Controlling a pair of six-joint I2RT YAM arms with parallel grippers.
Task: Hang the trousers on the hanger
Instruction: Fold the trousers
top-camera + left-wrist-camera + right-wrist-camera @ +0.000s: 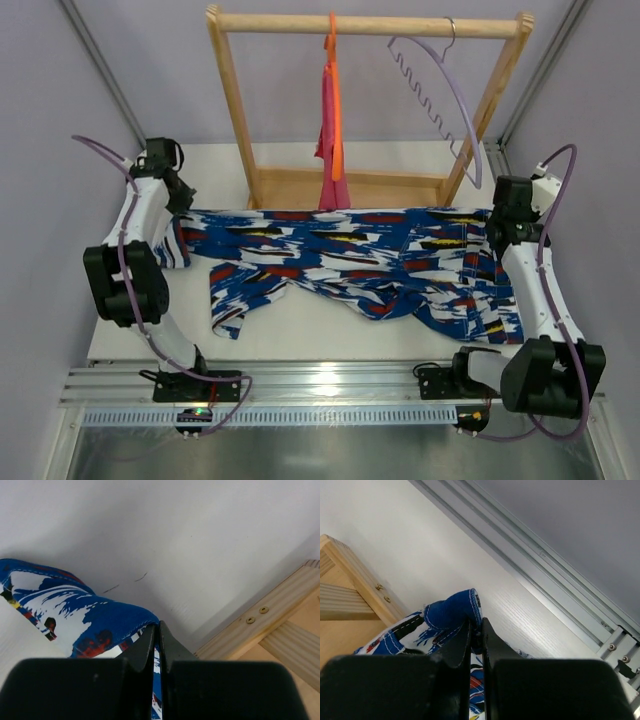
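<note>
Left wrist cam: left gripper point(159, 627) body blocks most of the trousers point(75, 625); wooden rack point(270, 625) cropped at the right edge. Right wrist cam: right gripper point(476, 626) hides the cloth below the pinch, rack cropped left. Top cam: I can't see either set of fingertips, both sit under the wrists.

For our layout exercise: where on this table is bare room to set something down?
Bare: the table strip between the trousers and the front rail; a far-left patch beside the wooden rack. Crowded: the middle, under the spread trousers, and the far left and right ends, where the left gripper and right gripper pinch them.
</note>
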